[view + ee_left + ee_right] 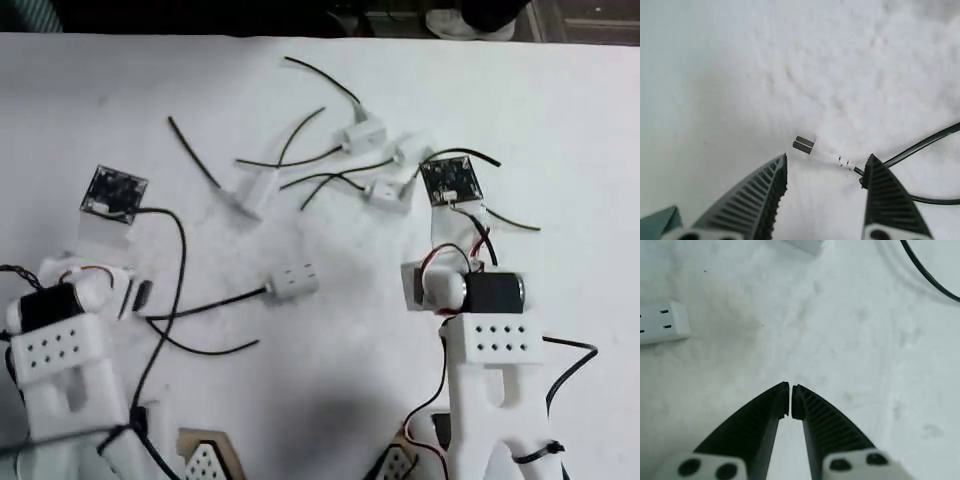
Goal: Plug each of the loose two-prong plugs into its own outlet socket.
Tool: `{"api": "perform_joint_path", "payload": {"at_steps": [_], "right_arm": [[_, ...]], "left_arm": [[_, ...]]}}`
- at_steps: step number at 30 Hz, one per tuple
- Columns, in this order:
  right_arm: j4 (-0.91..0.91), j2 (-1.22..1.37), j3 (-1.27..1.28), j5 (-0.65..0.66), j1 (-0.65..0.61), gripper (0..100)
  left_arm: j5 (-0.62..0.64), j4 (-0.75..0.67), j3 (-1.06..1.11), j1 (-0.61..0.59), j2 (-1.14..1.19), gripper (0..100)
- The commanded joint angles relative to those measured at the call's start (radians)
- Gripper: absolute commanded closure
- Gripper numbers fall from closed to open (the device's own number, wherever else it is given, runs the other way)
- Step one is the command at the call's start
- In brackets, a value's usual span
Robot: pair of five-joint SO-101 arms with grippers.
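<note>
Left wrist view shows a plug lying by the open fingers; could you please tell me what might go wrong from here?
1. The left gripper is open over the plug's cable end, so closing may pinch the cable and twist the plug.
2. The right gripper is shut and apart from the outlet socket; unheld, the socket may slide when pushed.
3. Black leads cross among the far sockets; dragging one could shift others.
</note>
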Motion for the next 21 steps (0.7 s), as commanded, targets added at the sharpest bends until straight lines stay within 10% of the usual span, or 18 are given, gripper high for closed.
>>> {"api": "perform_joint_path", "payload": {"at_steps": [1, 21], "right_arm": [[-0.015, -0.021, 0.008, 0.006, -0.007, 98.1], [-0.035, -0.021, 0.018, 0.006, -0.008, 98.1]], "left_arm": [[-0.008, -0.077, -0.002, -0.030, 0.151, 75], [0.000, -0.104, -0.018, -0.033, 0.489, 75]]}}
